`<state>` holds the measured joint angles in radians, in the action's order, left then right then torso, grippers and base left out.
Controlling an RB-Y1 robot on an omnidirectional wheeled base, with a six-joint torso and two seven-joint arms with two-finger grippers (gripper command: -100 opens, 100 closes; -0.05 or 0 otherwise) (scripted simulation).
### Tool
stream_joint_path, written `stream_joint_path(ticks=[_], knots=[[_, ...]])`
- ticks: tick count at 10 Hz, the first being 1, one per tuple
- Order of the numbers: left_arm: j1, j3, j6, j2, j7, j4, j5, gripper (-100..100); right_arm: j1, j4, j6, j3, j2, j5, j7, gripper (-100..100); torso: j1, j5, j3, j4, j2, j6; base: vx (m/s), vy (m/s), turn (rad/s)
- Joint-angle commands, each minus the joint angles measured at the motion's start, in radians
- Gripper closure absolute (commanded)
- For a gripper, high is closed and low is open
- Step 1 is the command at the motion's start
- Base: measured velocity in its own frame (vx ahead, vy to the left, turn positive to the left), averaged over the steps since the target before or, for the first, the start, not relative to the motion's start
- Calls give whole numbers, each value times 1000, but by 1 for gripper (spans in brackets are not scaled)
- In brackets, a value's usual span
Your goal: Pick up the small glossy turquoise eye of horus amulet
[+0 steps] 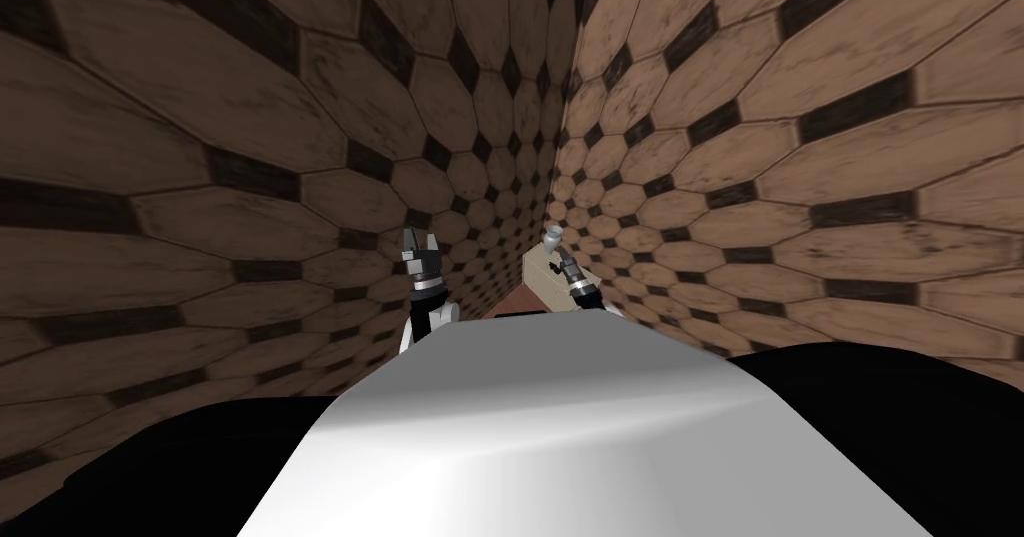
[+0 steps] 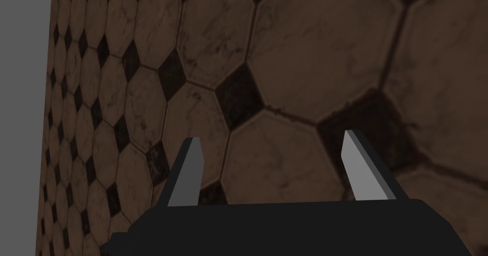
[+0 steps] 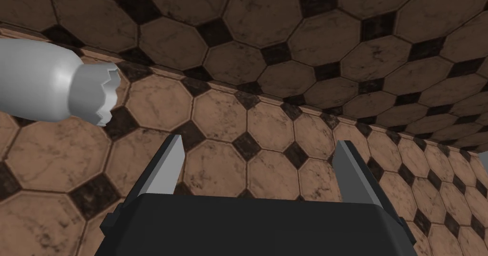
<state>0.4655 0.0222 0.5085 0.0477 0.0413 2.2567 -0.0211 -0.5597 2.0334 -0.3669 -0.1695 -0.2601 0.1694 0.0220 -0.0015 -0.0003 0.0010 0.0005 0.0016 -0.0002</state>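
My left gripper (image 1: pixel 420 244) is raised in front of the brown tiled wall, and the left wrist view has it (image 2: pixel 271 136) open with nothing between its fingers. My right gripper (image 1: pixel 558 254) hovers over a beige piece of furniture (image 1: pixel 540 279) in the corner. In the right wrist view it (image 3: pixel 260 141) is open and empty, facing tiles. A pale grey bottle-shaped thing with a jagged end (image 3: pixel 57 86) lies off to one side of the right gripper, clear of its fingers. The same pale thing (image 1: pixel 552 233) shows just beyond the right gripper.
Brown octagon-tiled walls (image 1: pixel 700 111) close in on both sides and meet in a corner ahead. A reddish-brown strip (image 1: pixel 520 304) lies beside the beige furniture. A plain grey band (image 2: pixel 24 100) borders the tiles in the left wrist view.
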Motion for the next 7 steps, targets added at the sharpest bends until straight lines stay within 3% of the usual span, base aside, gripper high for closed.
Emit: stream_joint_path(ticks=[1,4,5,7], knots=[[0,0,0,0,0,0,0,0,6,-33,11,-16,-13,9,6,-100,0,0,0,0,0,0,-22,-17,50],[0,0,0,0,0,0,0,0,-1,-113,16,-57,-78,34,18,-100,0,0,-1,0,-1,0,-9,-9,93],[0,0,0,0,0,0,0,0,-1,-122,16,-57,-78,34,18,-100,1,0,-1,0,-1,0,-3,-5,57],[0,0,0,0,0,0,0,0,-3,-198,19,-99,-147,60,31,-100,1,0,-1,0,-2,0,1,0,176]])
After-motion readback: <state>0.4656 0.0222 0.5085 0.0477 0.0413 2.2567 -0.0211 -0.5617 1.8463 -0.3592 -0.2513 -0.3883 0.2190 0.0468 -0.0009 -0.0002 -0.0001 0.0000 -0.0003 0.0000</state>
